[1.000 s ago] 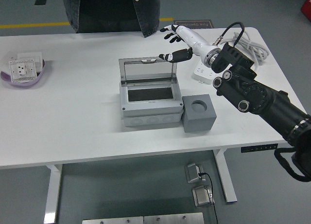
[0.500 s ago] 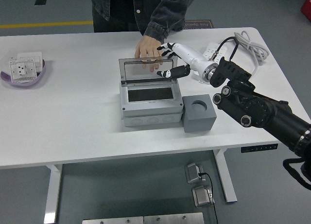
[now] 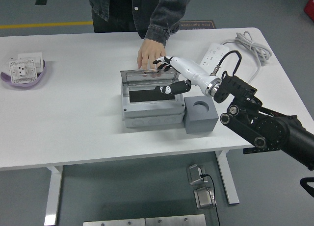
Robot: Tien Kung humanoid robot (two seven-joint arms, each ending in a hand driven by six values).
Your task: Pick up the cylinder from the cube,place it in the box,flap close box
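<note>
Grey plastic makes up the box [image 3: 152,106], an electrical enclosure that sits mid-tabletop [image 3: 83,123] with its clear hinged lid [image 3: 149,75] tilted partway down over the dark opening. The right robot hand [image 3: 168,75], white with black fingertips, reaches in from the right over the lid's right end; its fingers are spread and grasp nothing, the thumb [image 3: 166,89] hanging low over the opening and the other fingers [image 3: 162,62] resting at the lid's top edge. A person's hand [image 3: 148,55], coming out of a dark denim sleeve [image 3: 164,20] from the far side, lies flat at the lid's back edge, just beside the robot fingers. The grey cube [image 3: 200,113] stands touching the box's right side, its round socket on top empty. The cylinder cannot be made out; the box interior shows only dark. A white power strip [image 3: 213,54] with coiled cable lies at the far right, and a purple dish [image 3: 19,79] holding white wall sockets [image 3: 23,69] rests at the far left.
</note>
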